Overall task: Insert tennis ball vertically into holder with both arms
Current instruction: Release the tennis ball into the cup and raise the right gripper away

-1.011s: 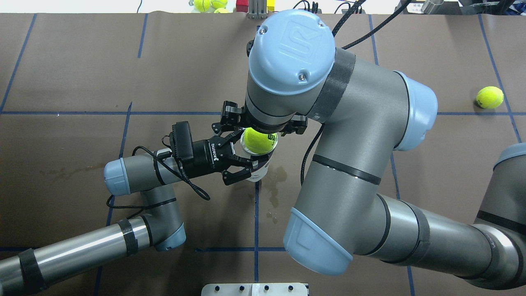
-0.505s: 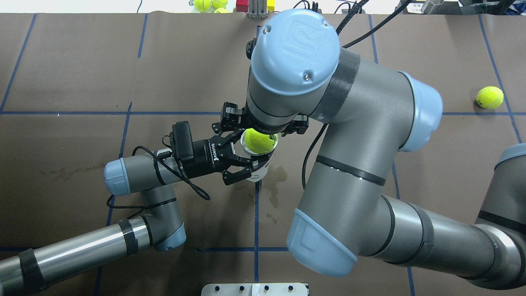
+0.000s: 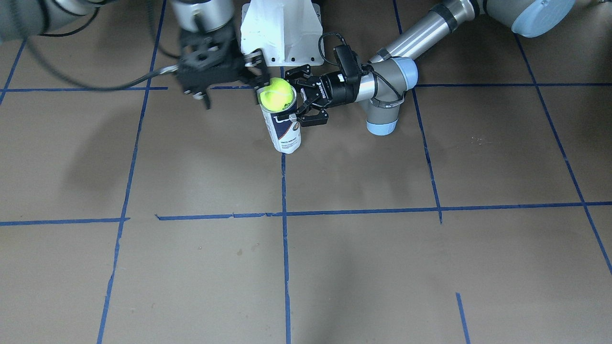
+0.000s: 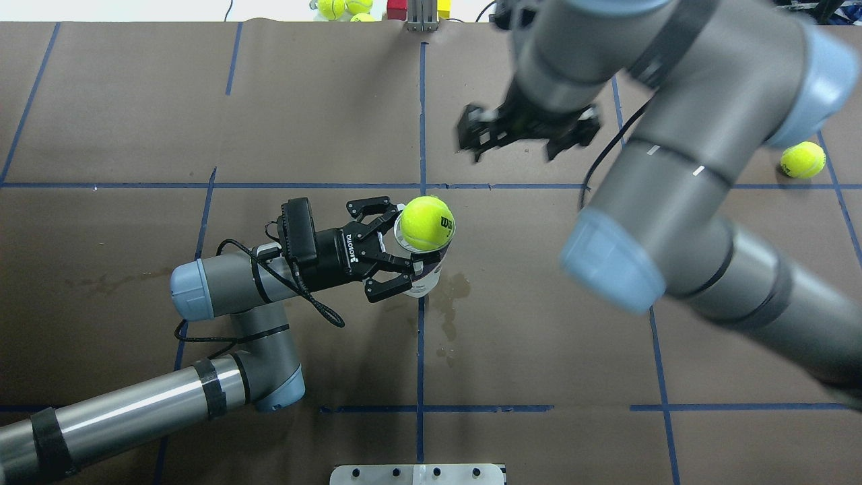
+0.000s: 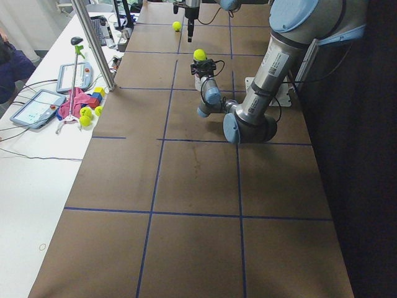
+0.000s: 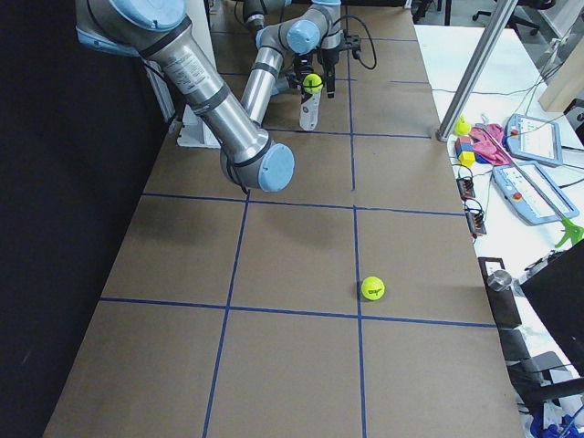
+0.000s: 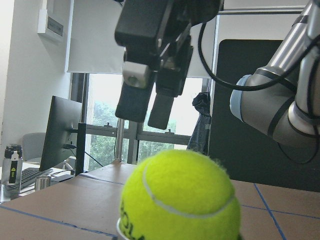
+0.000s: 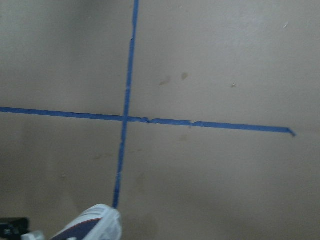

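Note:
The holder [image 4: 423,275], a clear tube with a white and navy label, is held upright just above the table's middle; it also shows in the front view [image 3: 284,131]. A yellow tennis ball [image 4: 427,223] sits in its open mouth, its upper half sticking out, as in the left wrist view [image 7: 180,200]. My left gripper [image 4: 399,250] comes in level from the left, shut on the holder's upper part, one finger on each side. My right gripper [image 4: 520,138] is open and empty, raised and blurred, away from the ball toward the table's far side and right. It hangs above the ball in the left wrist view [image 7: 150,95].
A second tennis ball [image 4: 803,159] lies at the far right of the table. More balls [image 4: 343,7] and coloured blocks lie beyond the far edge. The white pedestal base [image 3: 279,28] stands at the robot's side. A faint stain [image 4: 450,300] marks the paper beside the holder.
My right gripper has left the ball, rising and swinging away toward the far side and right. The ball stays on the holder's mouth. The left gripper and the holder have not moved.

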Action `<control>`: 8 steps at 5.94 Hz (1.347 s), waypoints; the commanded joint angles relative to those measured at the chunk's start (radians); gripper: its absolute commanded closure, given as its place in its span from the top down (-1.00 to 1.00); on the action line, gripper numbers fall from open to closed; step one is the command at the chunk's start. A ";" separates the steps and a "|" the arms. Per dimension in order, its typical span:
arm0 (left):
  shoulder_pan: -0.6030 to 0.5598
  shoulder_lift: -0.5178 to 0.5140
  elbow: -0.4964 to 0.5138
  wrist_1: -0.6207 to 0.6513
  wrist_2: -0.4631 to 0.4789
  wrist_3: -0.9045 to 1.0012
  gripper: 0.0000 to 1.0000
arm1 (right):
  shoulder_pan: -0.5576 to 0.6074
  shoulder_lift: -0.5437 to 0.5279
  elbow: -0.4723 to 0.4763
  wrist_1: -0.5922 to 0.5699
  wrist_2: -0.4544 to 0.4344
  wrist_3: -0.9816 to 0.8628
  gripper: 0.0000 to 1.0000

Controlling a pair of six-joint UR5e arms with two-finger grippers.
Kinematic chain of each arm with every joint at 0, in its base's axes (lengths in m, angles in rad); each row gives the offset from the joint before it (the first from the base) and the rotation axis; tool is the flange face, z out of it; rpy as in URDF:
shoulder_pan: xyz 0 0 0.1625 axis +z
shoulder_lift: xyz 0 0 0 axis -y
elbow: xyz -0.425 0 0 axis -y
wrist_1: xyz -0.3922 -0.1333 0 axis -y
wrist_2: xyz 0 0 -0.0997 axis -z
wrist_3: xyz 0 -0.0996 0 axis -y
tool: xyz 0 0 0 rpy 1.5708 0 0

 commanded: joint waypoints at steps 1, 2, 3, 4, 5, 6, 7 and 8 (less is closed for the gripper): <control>-0.001 0.001 -0.001 0.000 0.010 -0.018 -0.06 | 0.259 -0.120 -0.066 0.007 0.173 -0.391 0.99; -0.001 0.001 -0.001 0.000 0.010 -0.018 -0.05 | 0.334 -0.160 -0.110 0.009 0.198 -0.539 0.99; -0.001 0.001 -0.001 -0.002 0.010 -0.020 -0.03 | 0.375 -0.194 -0.130 0.009 0.200 -0.630 0.99; -0.003 0.001 -0.001 -0.002 0.012 -0.020 -0.03 | 0.399 -0.217 -0.197 0.015 0.200 -0.746 0.99; -0.007 0.001 -0.001 -0.003 0.024 -0.041 -0.03 | 0.463 -0.217 -0.380 0.188 0.233 -0.832 0.99; -0.021 0.000 -0.006 -0.005 0.039 -0.069 -0.03 | 0.510 -0.214 -0.552 0.366 0.285 -0.882 0.99; -0.041 -0.002 -0.006 -0.005 0.061 -0.090 -0.03 | 0.531 -0.211 -0.625 0.415 0.290 -0.937 0.99; -0.041 -0.004 -0.006 -0.005 0.073 -0.090 -0.03 | 0.554 -0.217 -0.652 0.417 0.304 -1.010 0.99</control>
